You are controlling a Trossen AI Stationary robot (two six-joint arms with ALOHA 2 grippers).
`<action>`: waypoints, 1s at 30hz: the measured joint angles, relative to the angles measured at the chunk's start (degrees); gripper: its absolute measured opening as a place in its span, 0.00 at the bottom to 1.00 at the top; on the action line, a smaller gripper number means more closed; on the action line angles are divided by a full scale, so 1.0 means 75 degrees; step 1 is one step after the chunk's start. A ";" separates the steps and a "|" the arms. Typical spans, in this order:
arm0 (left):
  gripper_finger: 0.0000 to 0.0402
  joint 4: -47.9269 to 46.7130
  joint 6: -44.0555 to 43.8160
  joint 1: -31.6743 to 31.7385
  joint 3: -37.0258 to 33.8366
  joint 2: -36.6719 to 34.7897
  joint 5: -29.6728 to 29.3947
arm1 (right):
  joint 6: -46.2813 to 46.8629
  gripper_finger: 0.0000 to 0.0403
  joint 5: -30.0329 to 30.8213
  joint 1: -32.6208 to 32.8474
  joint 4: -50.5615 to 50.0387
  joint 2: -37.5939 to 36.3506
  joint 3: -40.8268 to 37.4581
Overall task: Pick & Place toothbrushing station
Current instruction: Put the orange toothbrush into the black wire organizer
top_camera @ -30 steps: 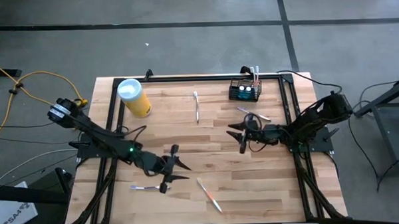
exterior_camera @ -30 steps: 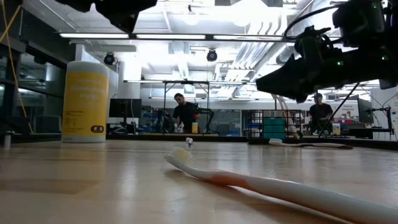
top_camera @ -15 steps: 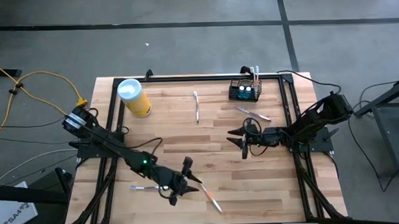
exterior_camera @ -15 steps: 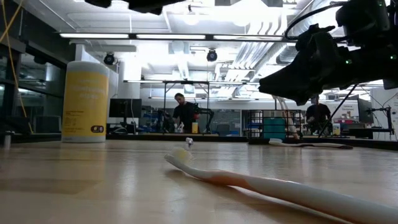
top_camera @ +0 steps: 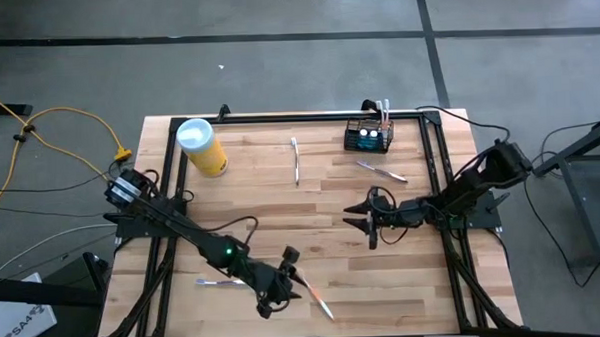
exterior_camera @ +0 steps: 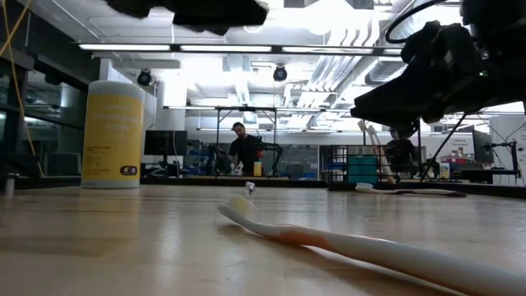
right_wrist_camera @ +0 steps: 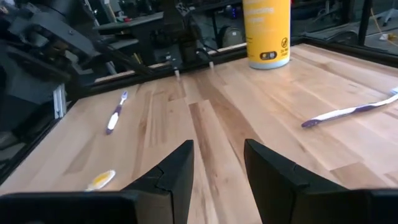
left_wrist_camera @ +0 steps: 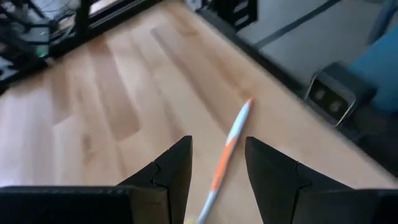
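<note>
Near the table's front edge my left gripper [top_camera: 284,285] hovers with its fingers [left_wrist_camera: 176,168] parted and nothing between them but air, above the orange-and-white toothbrush [left_wrist_camera: 229,145] that lies flat on the wooden table [top_camera: 321,208]. My left arm stretches long and diagonal from the left rail. My right gripper [top_camera: 367,212] hangs over the table's right-middle, fingers [right_wrist_camera: 180,168] likewise spread and empty, its arm reaching in from the right edge. Well apart at the far edge stands the toothbrushing station [top_camera: 368,135], a small black wire-mesh basket with compartments, two toothbrushes upright in it.
</note>
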 joint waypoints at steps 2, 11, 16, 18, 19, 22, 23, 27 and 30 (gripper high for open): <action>0.35 -0.0055 -0.0089 -0.0028 0.0019 0.0014 0.0106 | 0.0001 0.33 0.0007 0.0095 0.0014 0.0000 -0.0003; 0.35 -0.0152 0.0014 -0.0054 0.0069 0.0697 0.0262 | 0.0233 0.33 0.0009 0.0568 0.0136 0.0000 -0.0003; 0.35 -0.0140 0.0168 0.0010 0.0101 0.0919 0.0244 | 0.0666 0.33 0.0010 0.0842 0.0162 0.0000 -0.0003; 0.35 -0.0167 0.0180 0.0050 0.0101 0.0923 0.0235 | 0.0866 0.33 0.0009 0.0956 0.0178 0.0000 -0.0003; 0.35 -0.0163 0.0184 0.0084 0.0101 0.0923 0.0235 | 0.0965 0.33 0.0009 0.1025 0.0178 0.0000 -0.0003; 0.35 -0.0153 0.0223 0.0201 0.0101 0.0923 0.0276 | 0.1131 0.33 0.0009 0.1183 0.0180 0.0000 -0.0003; 0.35 -0.0124 0.0290 0.0249 0.0101 0.0923 0.0330 | 0.1141 0.33 0.0011 0.1232 0.0186 0.0000 -0.0003; 0.35 0.0114 0.0359 0.0396 0.0112 0.1146 0.0532 | 0.1157 0.33 0.0211 0.1399 0.0205 0.0000 -0.0003; 0.35 0.0231 0.0437 0.0448 0.0306 0.1470 0.0748 | 0.1165 0.33 0.0358 0.1468 0.0204 0.0000 -0.0003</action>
